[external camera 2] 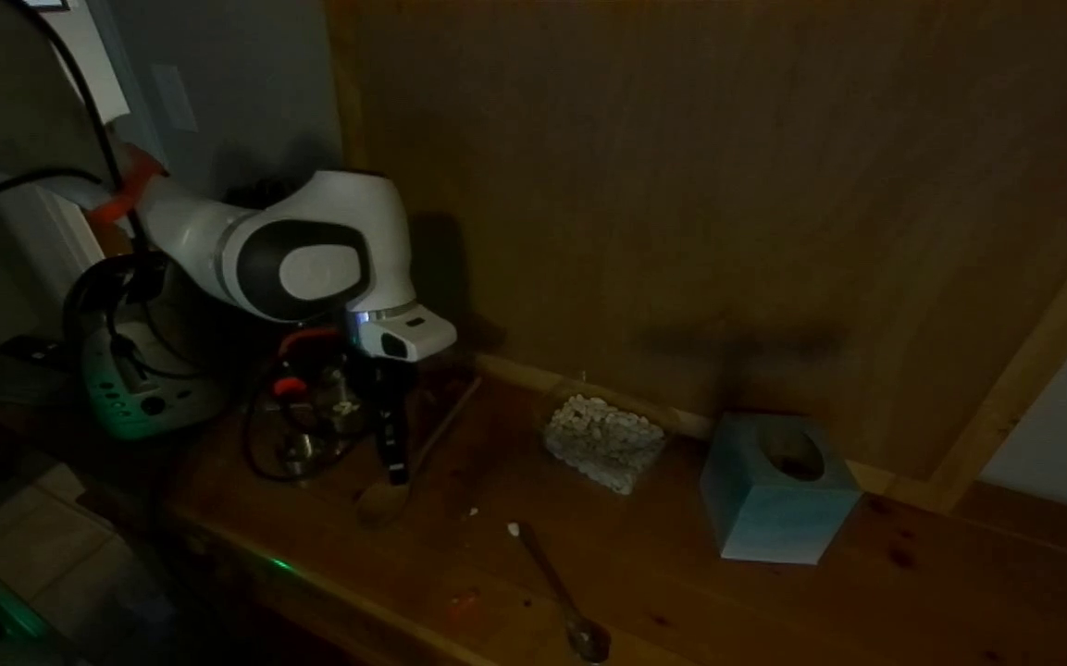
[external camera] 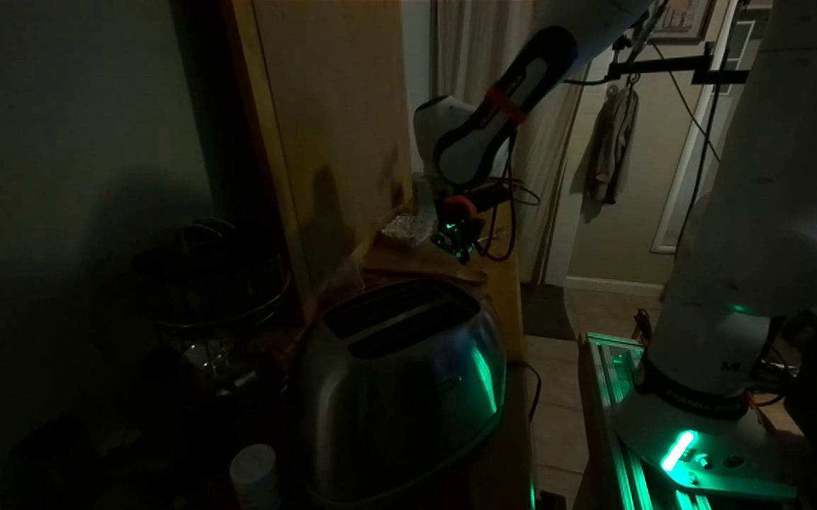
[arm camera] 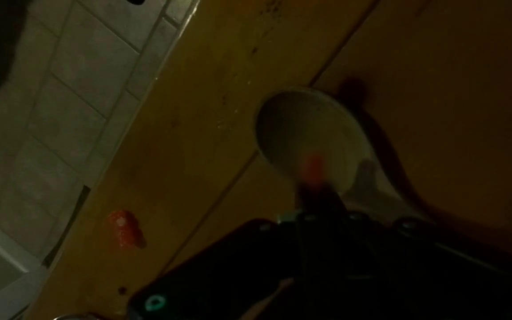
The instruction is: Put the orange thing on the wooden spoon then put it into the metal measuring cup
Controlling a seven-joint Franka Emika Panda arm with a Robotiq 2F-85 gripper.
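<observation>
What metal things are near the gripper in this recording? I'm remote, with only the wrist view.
Observer: An exterior view shows shiny metalware between the toaster and the gripper; too dim to tell whether it includes the measuring cup.
Operator: Any box on the table?
Observer: Yes, a light blue tissue box, its oval opening on top.
Operator: Does the arm stand there too?
Observer: No, an exterior view shows its base on a separate stand.

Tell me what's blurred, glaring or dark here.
In the wrist view, the orange piece in the gripper is blurred, the wooden spoon sharper, its shadow alongside; in an exterior view, green glare streaks the toaster; all views are dim.
</observation>
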